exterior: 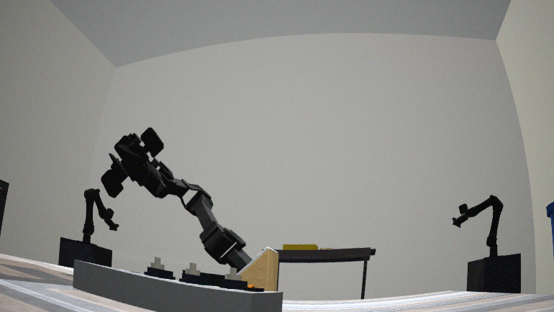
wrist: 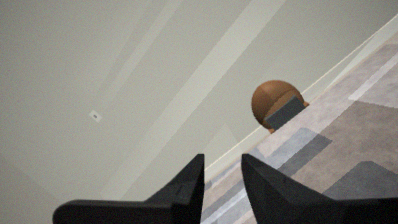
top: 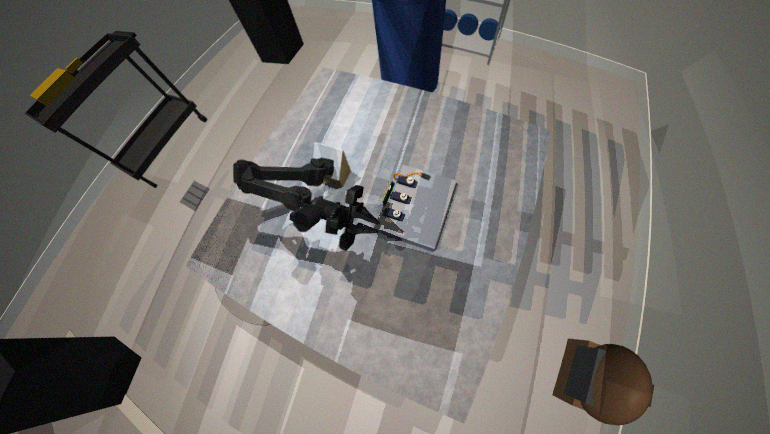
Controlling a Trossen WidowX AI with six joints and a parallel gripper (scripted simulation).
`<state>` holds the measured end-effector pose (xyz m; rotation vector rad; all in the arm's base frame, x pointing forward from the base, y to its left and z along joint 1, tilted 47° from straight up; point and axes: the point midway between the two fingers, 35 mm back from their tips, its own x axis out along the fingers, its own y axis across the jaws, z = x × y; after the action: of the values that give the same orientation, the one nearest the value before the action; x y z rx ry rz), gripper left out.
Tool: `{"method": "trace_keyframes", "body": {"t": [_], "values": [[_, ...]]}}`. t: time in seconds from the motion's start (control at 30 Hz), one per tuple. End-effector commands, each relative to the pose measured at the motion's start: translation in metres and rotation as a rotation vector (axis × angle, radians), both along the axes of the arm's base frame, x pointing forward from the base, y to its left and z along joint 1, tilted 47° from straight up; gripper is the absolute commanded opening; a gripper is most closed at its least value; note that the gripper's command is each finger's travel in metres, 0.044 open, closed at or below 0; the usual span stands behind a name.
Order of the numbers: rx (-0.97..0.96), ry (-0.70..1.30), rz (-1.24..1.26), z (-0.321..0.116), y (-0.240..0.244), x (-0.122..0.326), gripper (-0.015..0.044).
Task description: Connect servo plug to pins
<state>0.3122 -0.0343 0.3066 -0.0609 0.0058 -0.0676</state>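
The grey holder (top: 434, 213) (exterior: 170, 292) carries three dark servos with pale round tops. The orange lead (top: 410, 174) (exterior: 255, 287) runs beside the farthest servo (top: 407, 181) and ends at the small dark plug (top: 425, 176), which lies at the holder's far side. The green and yellow pin strip (top: 387, 192) is along the holder's arm-side edge; single pins and the dot are too small to tell. My gripper (top: 396, 232) (wrist: 222, 160) is open by a narrow gap, with nothing between the fingertips. It is raised above the holder and tilted outward, away from the plug.
A wooden wedge (top: 344, 168) (exterior: 268, 271) with a pale sloping face stands by the arm's base, left of the holder. A brown round object (top: 620, 383) (wrist: 275, 102) is far off at the room's side. A dark cart (top: 156, 121) and a blue column (top: 408, 43) stand farther away.
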Motion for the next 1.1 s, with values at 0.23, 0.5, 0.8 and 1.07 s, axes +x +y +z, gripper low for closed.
{"method": "trace_keyframes", "body": {"t": [0.23, 0.5, 0.8, 1.07], "values": [[0.117, 0.082, 0.041, -0.003, 0.037, 0.029, 0.0115], [0.188, 0.34, -0.03, -0.05, 0.045, 0.068, 0.0115], [0.215, 0.627, -0.144, -0.114, 0.057, 0.099, 0.0115], [0.181, 0.867, -0.272, -0.174, 0.07, 0.113, 0.0115]]}}
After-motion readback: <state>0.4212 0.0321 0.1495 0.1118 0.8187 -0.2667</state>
